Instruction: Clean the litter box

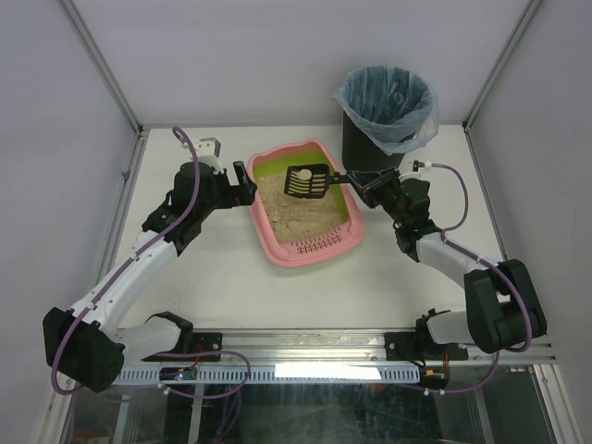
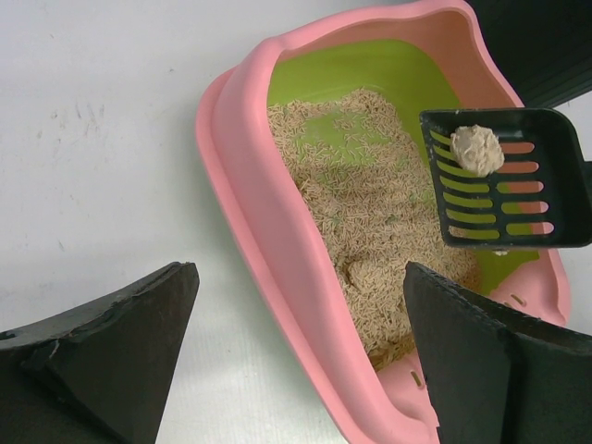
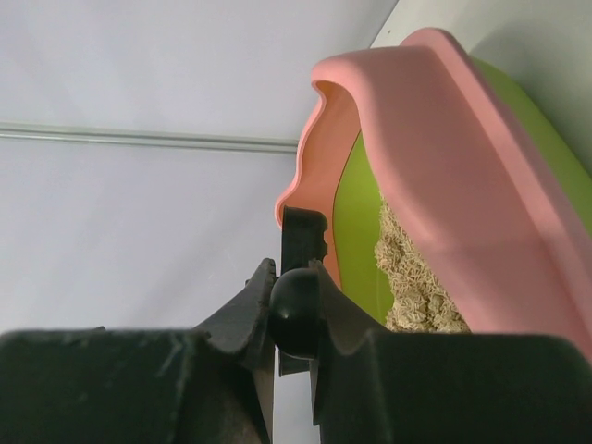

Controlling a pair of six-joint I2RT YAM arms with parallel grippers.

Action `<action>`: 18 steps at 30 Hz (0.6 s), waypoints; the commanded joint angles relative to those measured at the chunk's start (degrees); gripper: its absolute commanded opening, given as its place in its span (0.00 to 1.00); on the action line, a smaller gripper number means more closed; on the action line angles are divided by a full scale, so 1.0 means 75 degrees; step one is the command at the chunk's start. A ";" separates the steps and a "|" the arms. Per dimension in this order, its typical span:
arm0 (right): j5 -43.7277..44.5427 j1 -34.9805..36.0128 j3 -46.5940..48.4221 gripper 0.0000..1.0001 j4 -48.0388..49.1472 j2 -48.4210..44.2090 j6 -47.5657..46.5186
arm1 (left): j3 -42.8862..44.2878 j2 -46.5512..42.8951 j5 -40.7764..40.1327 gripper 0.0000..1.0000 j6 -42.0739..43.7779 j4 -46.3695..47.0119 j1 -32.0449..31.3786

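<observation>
top external: right gripper (image 1: 365,186) pinches the scoop (image 1: 311,182), clump (image 1: 302,173) aboard, over the litter box (image 1: 277,250); left gripper (image 1: 248,183) gapes wide at its rim.

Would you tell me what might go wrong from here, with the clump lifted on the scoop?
1. The clump lies loose on the scoop; a tilt by the right gripper may drop it outside the bin.
2. The left gripper has its fingers open beside the litter box rim, so the box may shift.

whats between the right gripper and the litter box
The black scoop: right gripper holds its handle, and its slotted head, carrying a clump, hangs over the litter box. Top view shows it.
</observation>
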 commanded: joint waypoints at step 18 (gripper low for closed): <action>0.0154 -0.0345 0.0132 0.00 -0.0262 -0.0804 0.0027 | 0.0172 -0.0117 0.0095 0.99 -0.0031 0.0366 0.0081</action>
